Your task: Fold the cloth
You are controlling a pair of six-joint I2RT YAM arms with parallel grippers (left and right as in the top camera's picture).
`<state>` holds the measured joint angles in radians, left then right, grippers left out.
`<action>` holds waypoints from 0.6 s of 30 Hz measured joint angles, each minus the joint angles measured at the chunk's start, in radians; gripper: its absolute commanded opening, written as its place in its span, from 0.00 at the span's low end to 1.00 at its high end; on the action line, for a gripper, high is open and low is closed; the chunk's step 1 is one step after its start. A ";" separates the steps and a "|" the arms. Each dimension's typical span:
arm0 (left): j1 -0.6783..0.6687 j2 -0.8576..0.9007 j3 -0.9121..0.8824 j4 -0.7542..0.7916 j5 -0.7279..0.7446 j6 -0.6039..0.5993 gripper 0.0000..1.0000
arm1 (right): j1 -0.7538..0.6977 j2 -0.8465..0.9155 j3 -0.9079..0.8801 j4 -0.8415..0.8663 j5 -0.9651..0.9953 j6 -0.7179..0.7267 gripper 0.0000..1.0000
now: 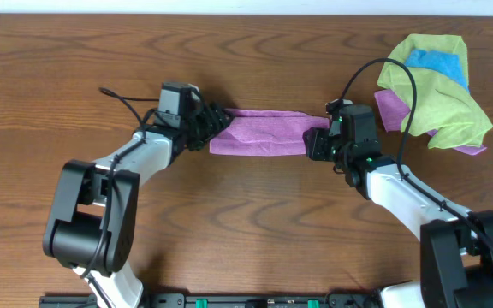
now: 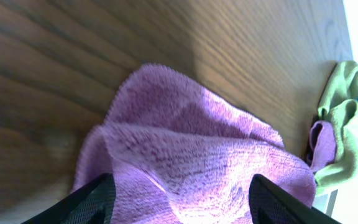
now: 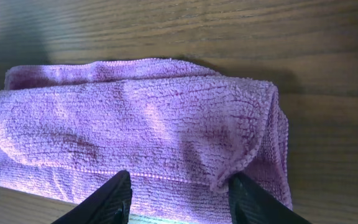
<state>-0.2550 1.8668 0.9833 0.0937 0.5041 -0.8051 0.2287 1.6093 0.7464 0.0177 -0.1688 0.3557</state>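
The purple cloth (image 1: 259,133) lies on the wooden table as a long folded strip, running left to right. My left gripper (image 1: 212,124) is at its left end. In the left wrist view the jaws (image 2: 182,205) are spread wide with the bunched cloth (image 2: 191,143) between them. My right gripper (image 1: 317,141) is at the strip's right end. In the right wrist view its jaws (image 3: 179,202) are apart, straddling the cloth's (image 3: 135,124) near edge, with a folded corner next to the right finger.
A pile of other cloths (image 1: 439,85), green, blue and purple, lies at the back right, close behind the right arm. It also shows in the left wrist view (image 2: 344,124). Black cables trail from both arms over the table (image 1: 255,222).
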 measured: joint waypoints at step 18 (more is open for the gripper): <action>0.000 0.029 0.000 -0.008 -0.038 -0.032 0.22 | 0.012 0.000 0.000 -0.034 -0.022 0.003 0.45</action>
<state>-0.2550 1.8957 0.9836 0.0860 0.4664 -0.8368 0.2405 1.6093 0.7464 -0.0158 -0.1905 0.3592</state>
